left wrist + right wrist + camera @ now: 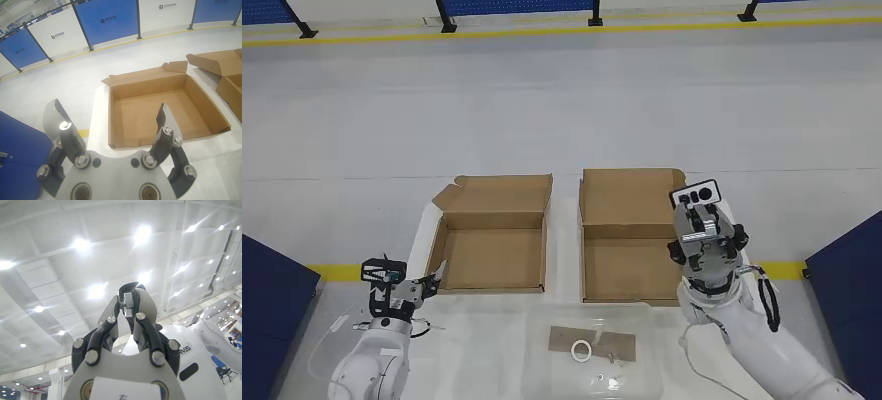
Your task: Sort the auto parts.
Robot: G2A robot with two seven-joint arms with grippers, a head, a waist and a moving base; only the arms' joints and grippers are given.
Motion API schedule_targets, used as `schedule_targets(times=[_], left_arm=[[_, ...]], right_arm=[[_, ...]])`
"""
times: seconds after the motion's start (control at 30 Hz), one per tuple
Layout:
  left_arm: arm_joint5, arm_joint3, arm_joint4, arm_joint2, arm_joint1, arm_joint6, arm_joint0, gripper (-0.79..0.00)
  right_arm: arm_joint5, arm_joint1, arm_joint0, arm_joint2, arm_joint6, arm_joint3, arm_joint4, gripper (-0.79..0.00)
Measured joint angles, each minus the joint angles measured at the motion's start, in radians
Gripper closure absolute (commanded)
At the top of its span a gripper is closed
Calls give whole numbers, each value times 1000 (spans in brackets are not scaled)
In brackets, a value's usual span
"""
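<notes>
My right gripper (126, 303) points up toward the ceiling and is shut on a small silver metal part (127, 307), an angular piece pinched between the fingertips. In the top view this gripper (702, 232) is raised over the right edge of the right cardboard box (627, 268). My left gripper (109, 106) is open with nothing between its fingers. It hovers by the near left corner of the left cardboard box (151, 117), whose floor is bare. The same gripper (427, 283) sits at the table's left side.
A clear plastic bin (542, 340) at the table's front holds a brown cardboard piece (607, 340), a white ring (581, 349) and small loose parts (612, 381). Both boxes have their lids folded back. Blue panels stand at the table's left and right.
</notes>
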Motion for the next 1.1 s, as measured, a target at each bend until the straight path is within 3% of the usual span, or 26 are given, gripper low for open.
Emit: schedule_targets(times=[0.23,0.43,0.6,1.1], left_arm=[[0,0,0,0,0,0,0,-785],[0,0,0,0,0,0,0,-785],[0,0,0,0,0,0,0,-785],[0,0,0,0,0,0,0,-785]], right_arm=[[11,2,2,8,-17,2,-22,0],[59,5,-10,59,-142,-19,-289,0],[80,1,-25,90,-189,-47,-385,0],[60,-51,-71,117,-97,-109,-129,0]])
